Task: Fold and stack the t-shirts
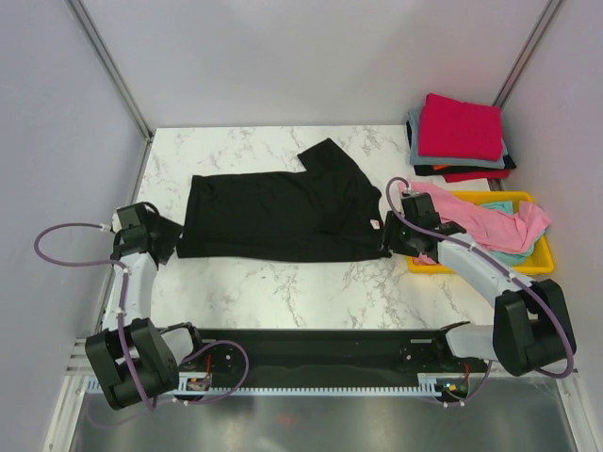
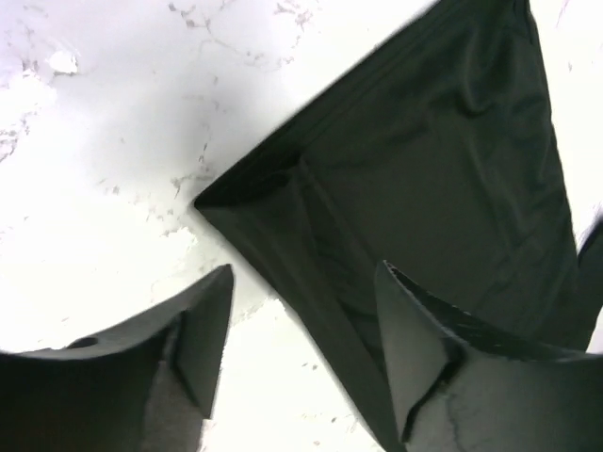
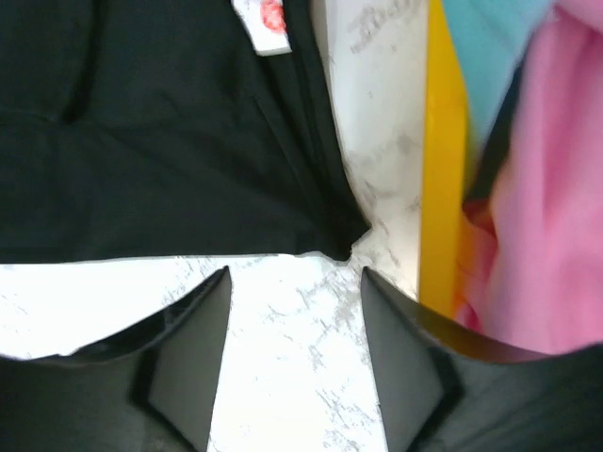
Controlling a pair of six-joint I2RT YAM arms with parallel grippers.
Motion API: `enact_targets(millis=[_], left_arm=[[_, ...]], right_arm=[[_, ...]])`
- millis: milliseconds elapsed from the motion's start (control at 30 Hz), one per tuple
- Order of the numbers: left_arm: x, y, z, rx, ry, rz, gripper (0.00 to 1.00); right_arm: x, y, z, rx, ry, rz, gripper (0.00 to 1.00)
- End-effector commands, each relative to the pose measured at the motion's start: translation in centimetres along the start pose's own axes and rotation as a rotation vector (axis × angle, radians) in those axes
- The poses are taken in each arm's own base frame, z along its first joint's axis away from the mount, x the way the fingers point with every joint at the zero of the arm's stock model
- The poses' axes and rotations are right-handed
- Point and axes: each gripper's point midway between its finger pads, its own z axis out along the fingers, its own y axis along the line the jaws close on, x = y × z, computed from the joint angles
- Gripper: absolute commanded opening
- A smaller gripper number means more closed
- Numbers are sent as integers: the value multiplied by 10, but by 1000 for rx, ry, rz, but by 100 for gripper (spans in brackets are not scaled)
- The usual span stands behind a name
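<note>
A black t-shirt (image 1: 278, 217) lies spread flat across the middle of the marble table, one sleeve sticking out toward the back and a small white label (image 1: 374, 224) at its right end. My left gripper (image 1: 174, 235) hovers open at the shirt's left end. In the left wrist view the black t-shirt's (image 2: 443, 188) near corner runs below the gap of the left gripper (image 2: 303, 273). My right gripper (image 1: 388, 237) is open at the right end. In the right wrist view the right gripper (image 3: 296, 275) is over bare marble, just short of the black t-shirt's (image 3: 141, 141) corner.
A folded stack sits at the back right, a red t-shirt (image 1: 460, 127) on top and a grey one (image 1: 415, 141) below. A yellow tray (image 1: 542, 264) to the right of my right gripper holds a pink t-shirt (image 1: 480, 221) and a teal one (image 1: 509, 254).
</note>
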Motion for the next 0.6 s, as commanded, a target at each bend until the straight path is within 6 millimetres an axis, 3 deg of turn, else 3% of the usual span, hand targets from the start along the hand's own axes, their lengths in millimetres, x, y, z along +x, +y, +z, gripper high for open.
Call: enact_targets(millis=[0,133,267,400,433,567], left_arm=[[13,-3,-16,51,74,26,74],[10,-18,-37,135,95,125,75],[20,-37,-52,267,172,259,72],[18,-35,-54,236,208,393,68],[20,-34,-53,214,195,418,68],[25,-42,-54,262,194,415,68]], right_arm=[[5,-12,-14,45,-10,11,66],[-11,1,-42,-4,-81,8,68],[-27,43,-51,-101,-103,-19,67],[-46,89,-30,-144,-94,-69,66],[-45,92,-10,-126,-62,-73,66],[-59,107,32,-97,-39,-73,65]])
